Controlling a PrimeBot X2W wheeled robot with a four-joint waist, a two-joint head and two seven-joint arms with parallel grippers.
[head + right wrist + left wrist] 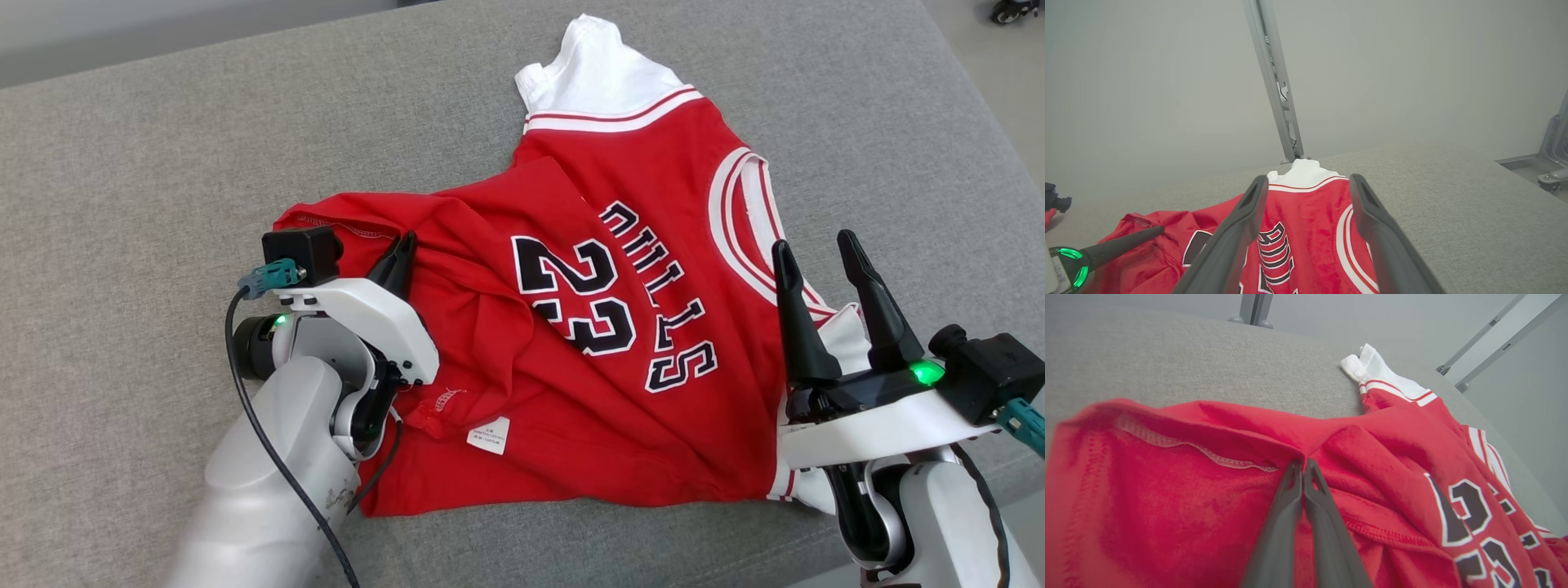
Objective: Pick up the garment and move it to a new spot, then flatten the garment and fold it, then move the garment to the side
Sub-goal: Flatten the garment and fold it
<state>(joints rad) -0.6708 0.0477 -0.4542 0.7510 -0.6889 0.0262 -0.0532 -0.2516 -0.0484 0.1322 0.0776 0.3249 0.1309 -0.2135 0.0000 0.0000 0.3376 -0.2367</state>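
On the grey cloth-covered surface (147, 163) a red jersey (669, 188) lies crumpled, spread across the middle and right of the head view. One of its white sleeves points away from the robot, and its black-and-white number 23 and lettering face up. A small white label (488, 435) shows on the near part of the cloth.

The left gripper (404, 243) sits at the jersey's left side, close to a stitched hem. In the left wrist view its two dark fingers (1286, 506) are pressed together, and their tips meet on a raised ridge of red fabric, so it is pinching the jersey there. The cloth bunches into folds around the tips.

The right gripper (813, 242) stands at the jersey's right edge, beside the white-striped neckline. Its fingers are spread wide apart and grasp nothing. The right wrist view looks between them along the jersey (1306, 212) toward a grey metal post (1274, 81) beyond the far edge.
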